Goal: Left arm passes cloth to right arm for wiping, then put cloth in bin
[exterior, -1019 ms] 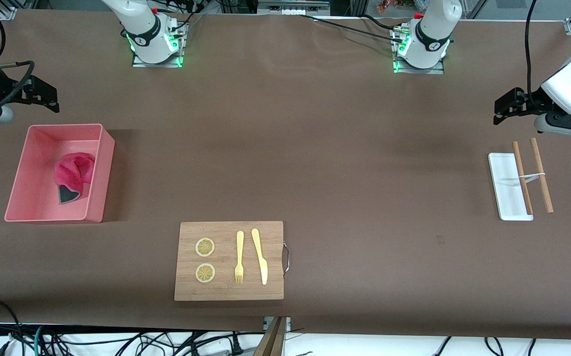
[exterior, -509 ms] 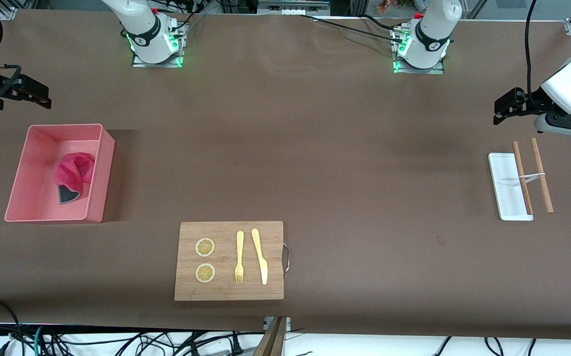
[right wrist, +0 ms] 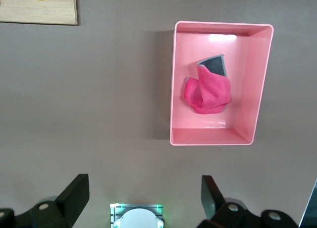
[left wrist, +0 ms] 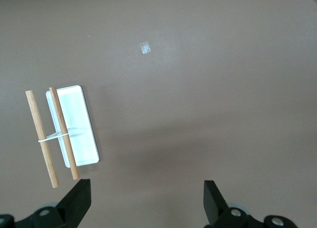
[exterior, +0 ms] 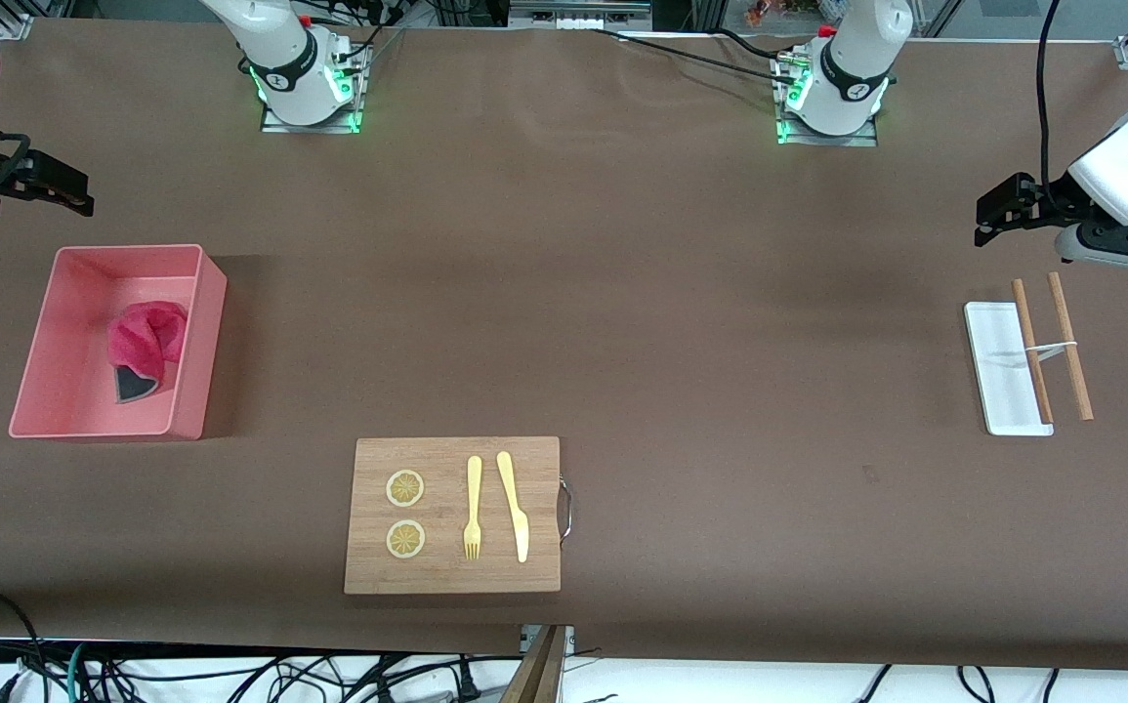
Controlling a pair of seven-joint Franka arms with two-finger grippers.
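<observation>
The magenta-red cloth [exterior: 146, 340] lies crumpled in the salmon-pink bin [exterior: 214, 322], with a grey corner of its underside showing. The right wrist view also shows the cloth [right wrist: 208, 91] in the bin [right wrist: 210, 138]. My right gripper [exterior: 75, 195] is open and empty, up over the bare table between the bin and the right arm's base; its jaws stand wide apart in the right wrist view [right wrist: 143, 193]. My left gripper [exterior: 985, 223] waits open and empty above the table by the white tray, jaws wide apart [left wrist: 147, 198].
A wooden board [exterior: 451, 459] with two lemon slices, a yellow fork and a knife lies near the front camera; its corner shows in the right wrist view [right wrist: 49, 12]. A small white tray [exterior: 998, 376] and two banded wooden sticks [exterior: 1069, 342] lie at the left arm's end.
My right gripper has drawn back from the bin toward the right arm's end of the table. The cloth stays in the bin. The left arm has not moved.
</observation>
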